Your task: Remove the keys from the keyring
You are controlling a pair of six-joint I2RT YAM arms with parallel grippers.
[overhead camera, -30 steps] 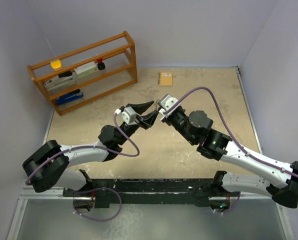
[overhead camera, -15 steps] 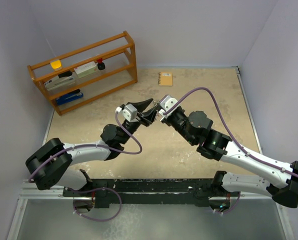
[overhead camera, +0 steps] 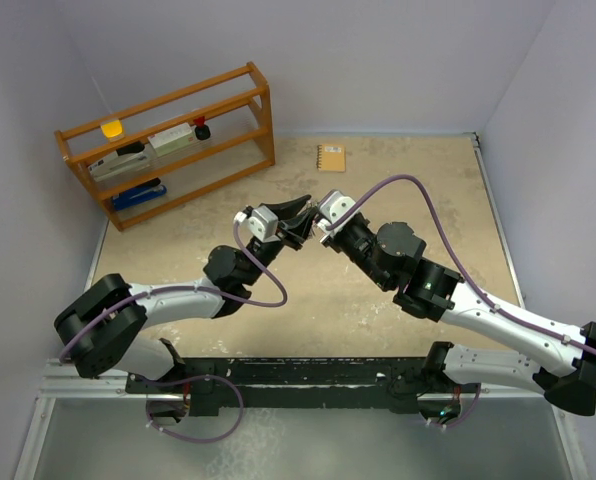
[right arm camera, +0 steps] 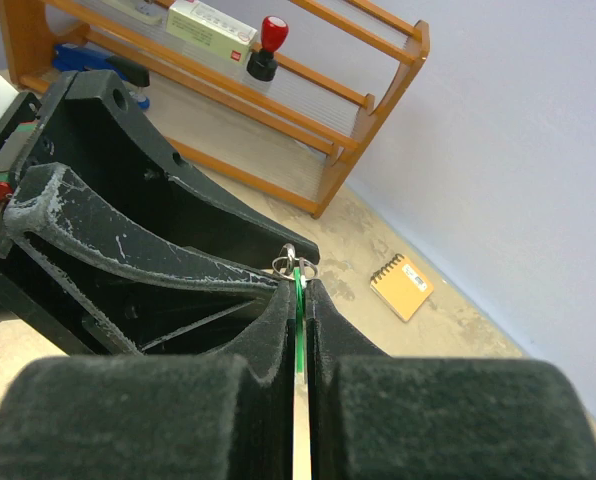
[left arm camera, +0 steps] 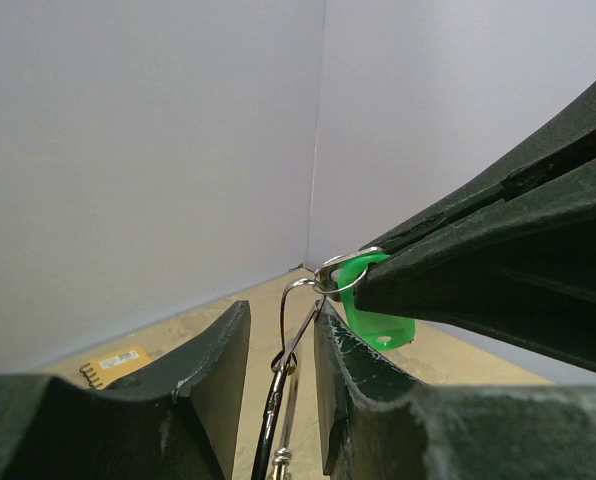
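Above the worktop [overhead camera: 398, 180], the right gripper [right arm camera: 300, 290] pinches the green-headed key [left arm camera: 373, 318]. The left gripper [left arm camera: 281, 340] is partly open around the keys on the keyring [left arm camera: 296, 335], which hangs just beside.

My workspace is pretty plain: pale lavender-grey walls [overhead camera: 378, 60] box in a speckled tan tabletop [overhead camera: 448, 200]. Back left there's a wooden rack [overhead camera: 168, 140] holding some odds and ends, and a little tan notebook [overhead camera: 330, 157] sits near the back wall. Lighting's soft and even.
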